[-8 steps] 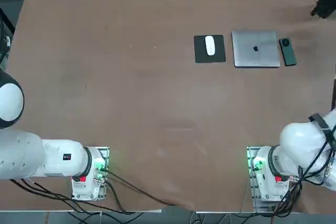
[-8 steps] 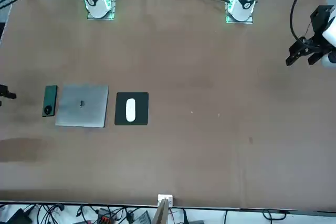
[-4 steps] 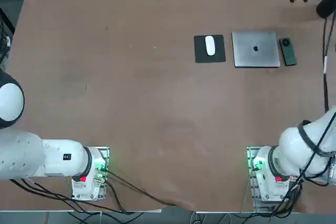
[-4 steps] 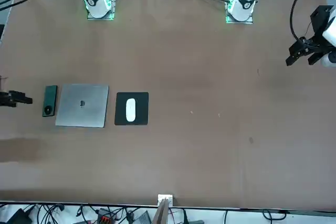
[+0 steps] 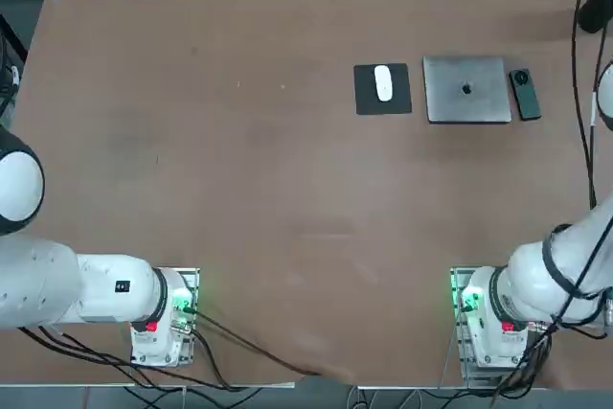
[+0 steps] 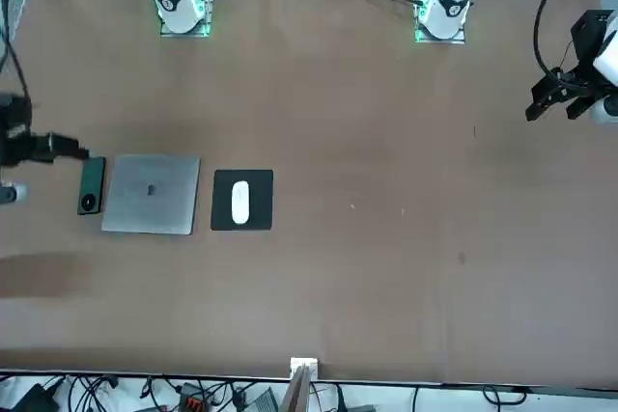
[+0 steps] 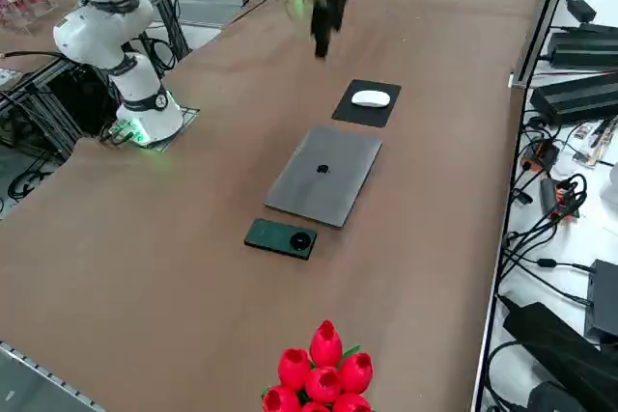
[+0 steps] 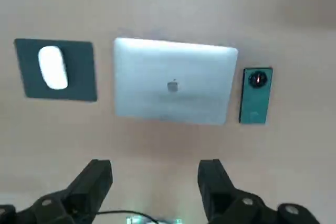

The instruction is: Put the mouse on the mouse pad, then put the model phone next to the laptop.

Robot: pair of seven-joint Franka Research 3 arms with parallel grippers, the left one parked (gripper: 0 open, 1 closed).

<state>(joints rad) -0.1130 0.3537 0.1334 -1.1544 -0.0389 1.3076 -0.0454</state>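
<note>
On the tabletop point(image 5: 239, 189), the white mouse point(image 5: 383, 82) is seen lying on the black mouse pad point(image 5: 382, 90), and the model phone point(image 5: 523, 94) is seen lying just beside the silver laptop point(image 5: 466, 89), on the side away from the pad. Both jobs look done, so nothing should be bumped now. The right tool point(image 8: 157, 182) is held up above the tabletop with its fingers spread wide and nothing between them. It is best lifted clear, well away from the phone.

From the wrist view, the open fingers and all four things are shown in one row. From the right side view, red tulips point(image 7: 323, 370) near the tabletop's edge are shown, which cannot be seen from above.
</note>
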